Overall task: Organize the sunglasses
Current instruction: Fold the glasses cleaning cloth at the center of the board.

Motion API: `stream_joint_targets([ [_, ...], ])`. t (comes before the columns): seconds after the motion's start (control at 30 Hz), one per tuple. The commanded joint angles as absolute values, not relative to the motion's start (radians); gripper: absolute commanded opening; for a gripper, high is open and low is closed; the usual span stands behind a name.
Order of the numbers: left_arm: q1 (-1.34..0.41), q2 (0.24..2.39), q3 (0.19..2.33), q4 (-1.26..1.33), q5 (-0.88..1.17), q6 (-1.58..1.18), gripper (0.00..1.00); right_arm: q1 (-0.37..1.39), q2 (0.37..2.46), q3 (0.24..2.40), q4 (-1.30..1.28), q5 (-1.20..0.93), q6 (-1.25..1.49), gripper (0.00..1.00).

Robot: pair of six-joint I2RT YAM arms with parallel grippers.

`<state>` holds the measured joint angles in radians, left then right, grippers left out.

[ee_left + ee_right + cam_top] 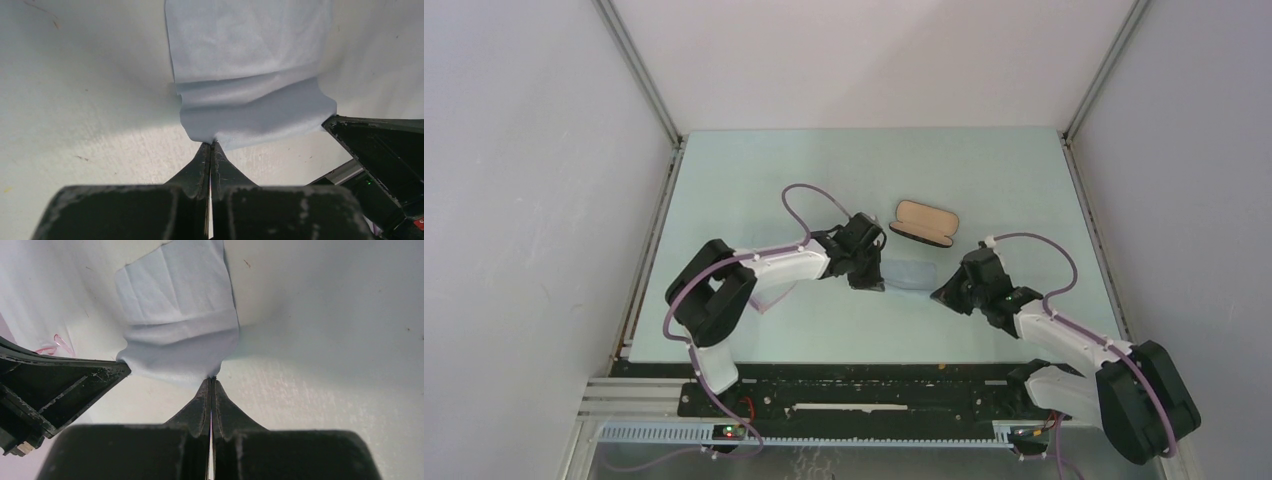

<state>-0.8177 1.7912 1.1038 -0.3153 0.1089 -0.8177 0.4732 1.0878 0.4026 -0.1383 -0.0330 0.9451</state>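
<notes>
A small light blue cloth (911, 274) lies on the table between my two grippers, its near edge lifted. My left gripper (871, 284) is shut on the cloth's near left corner (212, 142). My right gripper (941, 295) is shut on the cloth's near right corner (212, 377). The cloth (250, 65) folds over itself near the pinched edge. Of the sunglasses, only a thin pink piece (55, 342) shows, at the left of the right wrist view beyond the left gripper's finger; in the top view a pink part shows just below the left arm. The open black case with tan lining (923, 222) lies just behind the cloth.
The table (754, 190) is pale green with white walls at left, right and back. The left arm's purple cable (809, 195) loops above the table. The right gripper's black finger (380, 145) shows at the right edge of the left wrist view.
</notes>
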Motion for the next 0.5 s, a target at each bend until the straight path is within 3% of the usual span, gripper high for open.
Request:
stream_joint_targets([
  [0.0,-0.794,1.760,1.186,-0.322,0.117,-0.786,0.00,0.456,1.111,0.456,-0.121,-0.033,0.910,0.00],
  [0.47,-0.759,1.831,1.279,-0.361,0.158,-0.762,0.00,0.413,1.222,0.538,-0.082,-0.062,0.871,0.00],
])
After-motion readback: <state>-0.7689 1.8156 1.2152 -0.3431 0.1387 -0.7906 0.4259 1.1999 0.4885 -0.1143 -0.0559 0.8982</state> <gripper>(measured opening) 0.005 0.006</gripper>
